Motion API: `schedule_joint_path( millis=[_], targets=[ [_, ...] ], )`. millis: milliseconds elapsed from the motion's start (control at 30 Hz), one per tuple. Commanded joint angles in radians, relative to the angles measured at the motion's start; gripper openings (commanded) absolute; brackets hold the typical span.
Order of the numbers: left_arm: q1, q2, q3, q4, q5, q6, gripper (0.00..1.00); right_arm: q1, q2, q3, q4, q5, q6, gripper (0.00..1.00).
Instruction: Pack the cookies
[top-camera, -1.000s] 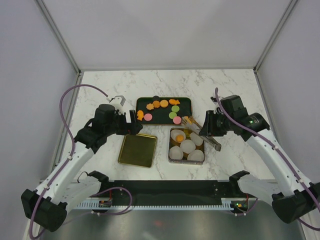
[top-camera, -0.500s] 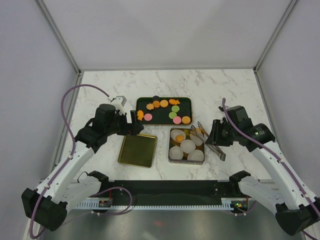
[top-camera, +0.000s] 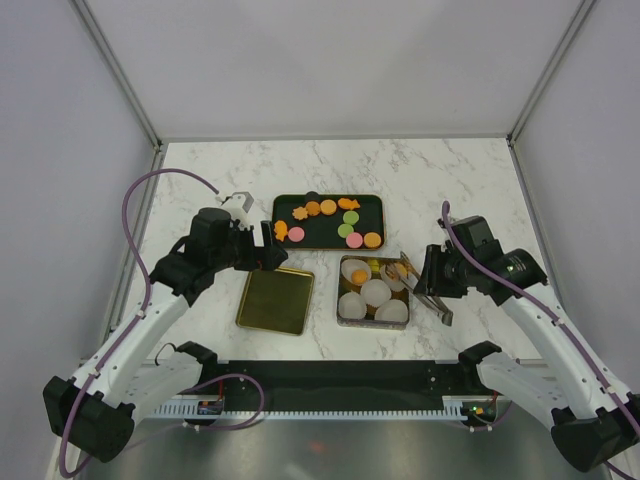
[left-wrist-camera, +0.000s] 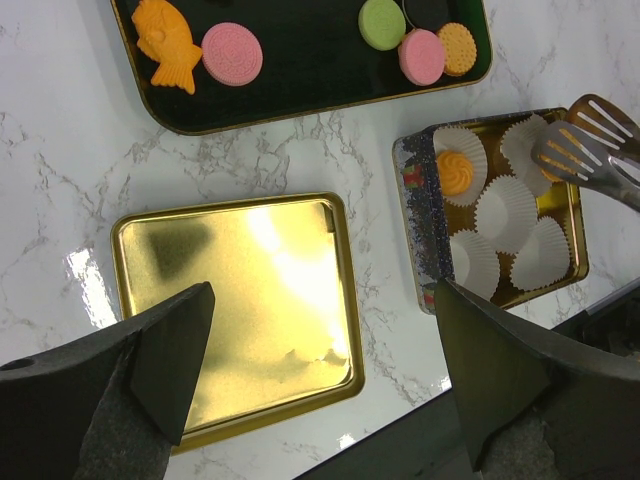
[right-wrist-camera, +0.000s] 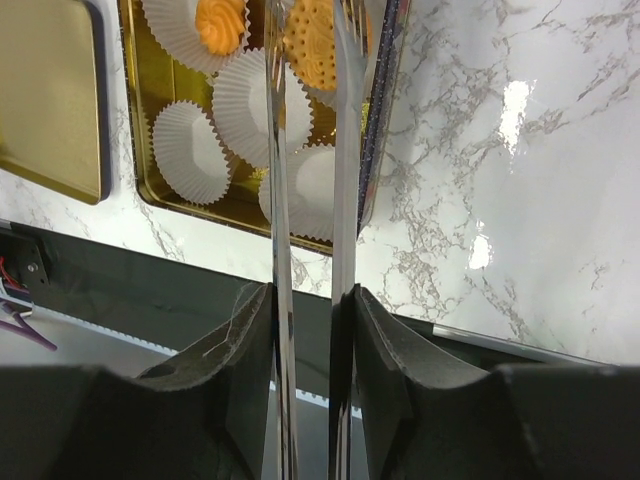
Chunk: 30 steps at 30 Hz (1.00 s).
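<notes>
Right pincer (right-wrist-camera: 305, 315) clamped on tongs (top-camera: 424, 290), tips over the box (top-camera: 340, 292) by the far right corner, orange cookie (right-wrist-camera: 312, 45) between them. Left pincer (left-wrist-camera: 325, 345) apart, above lid (top-camera: 275, 300). Other cookies (top-camera: 328, 207) on tray (top-camera: 322, 232), far-left of tongs.

Bright overhead light; glare on the gold tray (left-wrist-camera: 275, 255), soft shadows

no readable text, labels, brands or numbers on anything in view

The right gripper (right-wrist-camera: 305, 310) clamped metal tongs (right-wrist-camera: 277, 180); a round orange cookie (right-wrist-camera: 312, 50) showed between their arms, above a gold tin (right-wrist-camera: 374, 140) of paper cups (right-wrist-camera: 245, 105).
</notes>
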Motion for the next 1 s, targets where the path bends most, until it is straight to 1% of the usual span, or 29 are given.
schedule_joint_path(
  millis=[0,433,967],
  targets=[
    [0.008,-0.008,0.005,0.025,0.012,0.015,1.00,-0.003,-0.006,0.004,0.001,0.022,-0.001,0.42],
    [0.008,-0.006,0.002,0.025,0.010,0.015,1.00,-0.002,0.021,0.032,0.004,0.024,-0.019,0.48],
    [0.008,-0.013,0.002,0.025,0.007,0.015,1.00,-0.003,0.120,0.150,0.018,0.041,-0.056,0.49]
  ],
)
